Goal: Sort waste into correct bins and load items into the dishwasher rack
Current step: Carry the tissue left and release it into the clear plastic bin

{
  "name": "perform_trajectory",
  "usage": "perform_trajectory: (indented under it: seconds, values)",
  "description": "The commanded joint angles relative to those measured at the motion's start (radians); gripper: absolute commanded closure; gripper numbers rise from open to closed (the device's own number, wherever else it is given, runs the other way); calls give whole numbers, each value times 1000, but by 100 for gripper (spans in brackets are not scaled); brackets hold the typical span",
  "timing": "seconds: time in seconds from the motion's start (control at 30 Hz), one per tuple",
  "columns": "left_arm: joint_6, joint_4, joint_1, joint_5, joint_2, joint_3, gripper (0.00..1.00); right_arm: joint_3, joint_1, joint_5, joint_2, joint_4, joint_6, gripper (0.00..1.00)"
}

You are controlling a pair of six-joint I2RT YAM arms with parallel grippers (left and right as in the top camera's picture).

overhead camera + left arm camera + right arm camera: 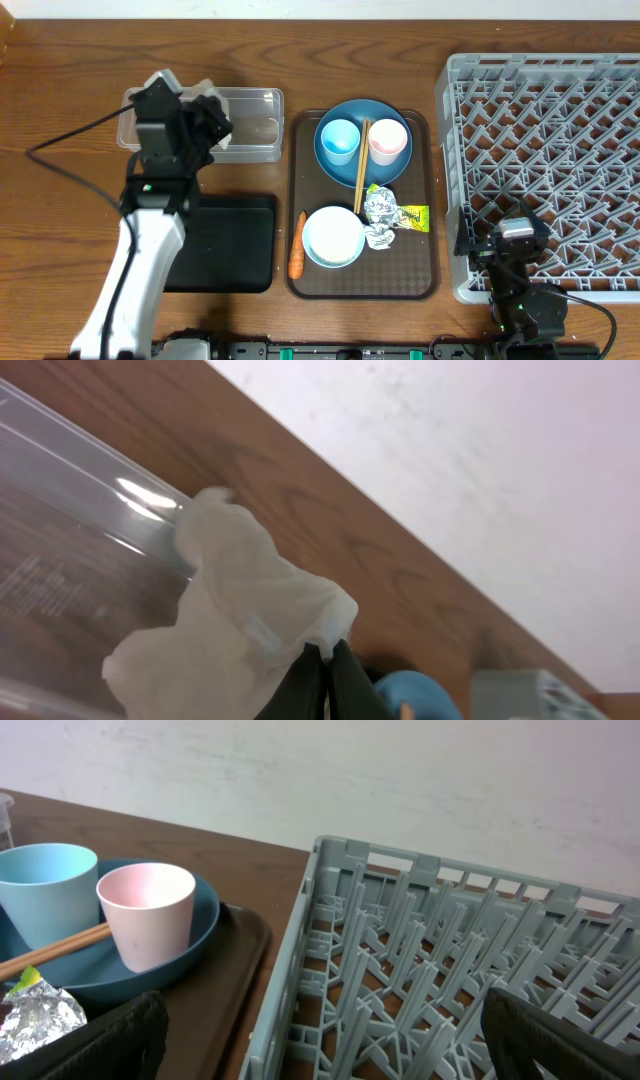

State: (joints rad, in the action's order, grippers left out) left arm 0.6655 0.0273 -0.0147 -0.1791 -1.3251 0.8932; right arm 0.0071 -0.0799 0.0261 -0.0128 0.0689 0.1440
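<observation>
Clamped shut on one crumpled white tissue (240, 620), the left pincer (322, 660) hangs at the clear tub (90, 480) rim, upper left of the overhead frame; the left wrist view shows that grip. Lower right, the right pincer (322, 1020) gapes wide at the rack (420, 920) edge. Between them one brown tray (300, 280) carries one plate (335, 172), one blue cup (339, 140), one pink cup (388, 142), two chopsticks (360, 160), one bowl (333, 237), one carrot piece (297, 245), one foil ball (378, 207) and one wrapper (412, 216), while one black tray (235, 240) lies lower left, with strips of bare surface (60, 100) between.

White lower link, black housings and a trailing black cable (70, 135) make up the left arm (135, 255); the left gripper (326, 675) and right arm (522, 300) are black.
</observation>
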Motion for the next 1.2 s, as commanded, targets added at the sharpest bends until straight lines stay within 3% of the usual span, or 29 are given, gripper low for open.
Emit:
perform_trajectory:
  seconds: [0.0, 0.17, 0.43, 0.6, 0.87, 1.17]
  values:
    - [-45, 40, 3, 12, -91, 23, 94, -2, 14, 0, 2, 3, 11, 1]
    - [-47, 50, 3, 12, -196, 23, 94, -2, 14, 0, 2, 3, 10, 1]
    - [-147, 19, 3, 12, -268, 23, 93, -2, 14, 0, 2, 3, 11, 1]
    - [-202, -44, 3, 12, -269, 23, 87, -2, 14, 0, 2, 3, 11, 1]
    - [-202, -148, 3, 12, -269, 23, 85, -2, 14, 0, 2, 3, 10, 1]
    - [-202, -151, 3, 11, -193, 41, 84, -2, 14, 0, 2, 3, 11, 1]
